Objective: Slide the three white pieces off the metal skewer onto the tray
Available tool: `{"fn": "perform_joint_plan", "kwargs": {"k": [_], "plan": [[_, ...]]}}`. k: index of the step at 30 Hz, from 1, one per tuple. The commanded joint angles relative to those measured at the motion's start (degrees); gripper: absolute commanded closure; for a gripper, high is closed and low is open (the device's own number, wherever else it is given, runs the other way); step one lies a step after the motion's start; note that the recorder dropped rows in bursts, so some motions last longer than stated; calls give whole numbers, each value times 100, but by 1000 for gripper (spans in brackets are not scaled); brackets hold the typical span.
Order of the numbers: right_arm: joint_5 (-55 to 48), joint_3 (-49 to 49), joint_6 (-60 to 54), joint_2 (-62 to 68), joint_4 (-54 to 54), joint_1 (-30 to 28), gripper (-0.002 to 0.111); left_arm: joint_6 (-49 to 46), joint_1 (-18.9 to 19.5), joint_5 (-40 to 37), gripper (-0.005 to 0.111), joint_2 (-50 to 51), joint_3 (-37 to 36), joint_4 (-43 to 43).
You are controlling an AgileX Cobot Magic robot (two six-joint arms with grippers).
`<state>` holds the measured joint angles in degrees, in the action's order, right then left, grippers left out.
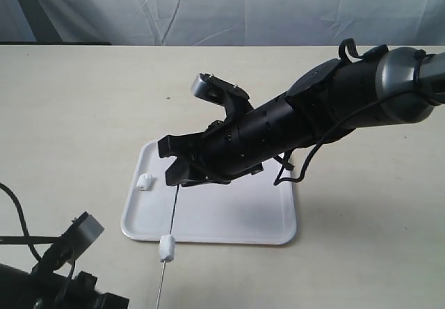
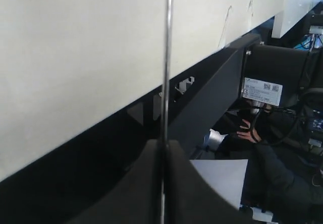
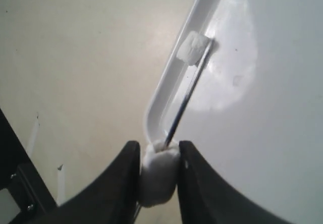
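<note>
1 loose white piece [image 1: 145, 181], soft and lumpy like a mini marshmallow, lies on the tray [image 1: 229, 218], a smooth white plastic rectangle with rounded corners, near its 9 o'clock rim in the exterior view. A threaded piece [image 1: 167, 248] sits on the metal skewer [image 1: 173, 211], a thin grey rod, just past the tray's 6 o'clock rim over the matte beige tabletop [image 1: 76, 114]. The black right claw [image 1: 170, 168] hangs above the tray.

Left wrist view: the left claw [image 2: 162, 151] is closed tight on the skewer.

Right wrist view: the right claw squeezes the 3rd piece [image 3: 159, 176], and the skewer runs out of it to the threaded piece.
</note>
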<state>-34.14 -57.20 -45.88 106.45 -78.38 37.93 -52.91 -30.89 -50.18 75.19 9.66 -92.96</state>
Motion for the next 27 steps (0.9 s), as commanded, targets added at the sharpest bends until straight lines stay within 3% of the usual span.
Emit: {"fn": "perform_joint_plan", "kwargs": {"k": [1,7,10,13,15,18,23,27], "plan": [[290,-12,-16,10,2,-16,83,-16,-63,-280,107,10,-382,5],[667,-22,-16,10,48,-16,83,-335,-63,-653,107,10,-885,-88],[556,-22,-84,10,241,-16,80,-1079,-63,-682,107,10,-897,-699],[342,-22,-84,10,185,-16,58,-1079,-63,-593,107,10,-787,-699],[120,-22,-84,10,-107,-16,54,-1079,-63,-479,107,10,-787,-699],[110,-22,-84,10,-258,-16,58,-1113,-63,-530,107,10,-787,-699],[-66,-22,-84,10,-245,-16,77,-1176,-63,-545,107,10,-787,-699],[-119,-22,-122,10,-190,-16,72,-1230,-63,-545,107,10,-784,-699]]}}
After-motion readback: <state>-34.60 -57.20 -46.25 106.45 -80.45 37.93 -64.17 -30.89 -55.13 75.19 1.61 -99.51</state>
